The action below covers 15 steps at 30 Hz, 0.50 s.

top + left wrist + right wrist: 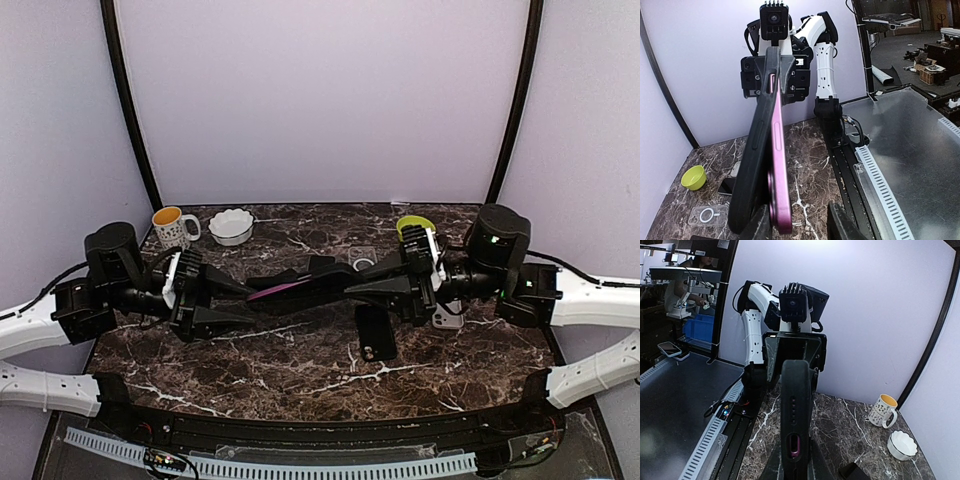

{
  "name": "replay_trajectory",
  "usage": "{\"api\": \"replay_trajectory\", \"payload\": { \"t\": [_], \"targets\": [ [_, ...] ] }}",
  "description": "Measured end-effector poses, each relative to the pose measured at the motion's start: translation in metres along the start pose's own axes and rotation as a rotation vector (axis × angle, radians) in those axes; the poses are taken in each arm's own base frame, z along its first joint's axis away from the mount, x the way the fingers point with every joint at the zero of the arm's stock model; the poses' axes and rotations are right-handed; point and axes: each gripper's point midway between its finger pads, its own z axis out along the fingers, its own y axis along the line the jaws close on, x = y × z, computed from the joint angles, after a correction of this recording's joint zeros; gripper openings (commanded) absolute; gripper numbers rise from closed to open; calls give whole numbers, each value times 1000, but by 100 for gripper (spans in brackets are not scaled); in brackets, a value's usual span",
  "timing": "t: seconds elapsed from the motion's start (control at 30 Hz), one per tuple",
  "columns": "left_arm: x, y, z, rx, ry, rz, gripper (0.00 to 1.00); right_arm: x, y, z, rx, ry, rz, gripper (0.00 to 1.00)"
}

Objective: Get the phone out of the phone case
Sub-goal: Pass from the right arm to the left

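Both arms meet above the middle of the table. The black phone case [318, 273] is held edge-up and level, with my right gripper [360, 282] shut on one end of it [796, 405]. The purple phone [270, 291] has its near end peeled out of the case [756, 150] and stands beside it [779, 175]. In the right wrist view the purple shows only through the port cut-out [795, 445]. My left gripper [800, 222] is open at that loose end. Its left finger touches the case and phone, and its right finger stands well apart.
At the back left stand a yellow-lined mug [172, 227] and a white bowl [231, 226]. A green bowl [413, 226] sits at the back right. A clear case with a ring [363, 261] and a black object [375, 332] lie below the arms.
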Motion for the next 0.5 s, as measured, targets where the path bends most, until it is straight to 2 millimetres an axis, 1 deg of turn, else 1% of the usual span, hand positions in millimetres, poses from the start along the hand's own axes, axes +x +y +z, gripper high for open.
{"api": "replay_trajectory", "payload": {
  "t": [0.23,0.3,0.37,0.4,0.43,0.5],
  "targets": [
    [1,6,7,-26,-7,2,25,3,0,5,-3,-2,2,0],
    [3,8,10,-34,-3,2,19,2,0,6,-5,-4,5,0],
    [5,12,12,-50,2,4,5,3,0,6,-3,-3,10,0],
    [6,14,13,-59,5,5,2,3,0,6,-3,-2,11,0],
    [7,16,14,-72,8,7,0,4,0,6,-2,0,14,0],
    [7,20,14,-96,11,6,0,3,-2,6,9,-2,8,0]
  ]
}}
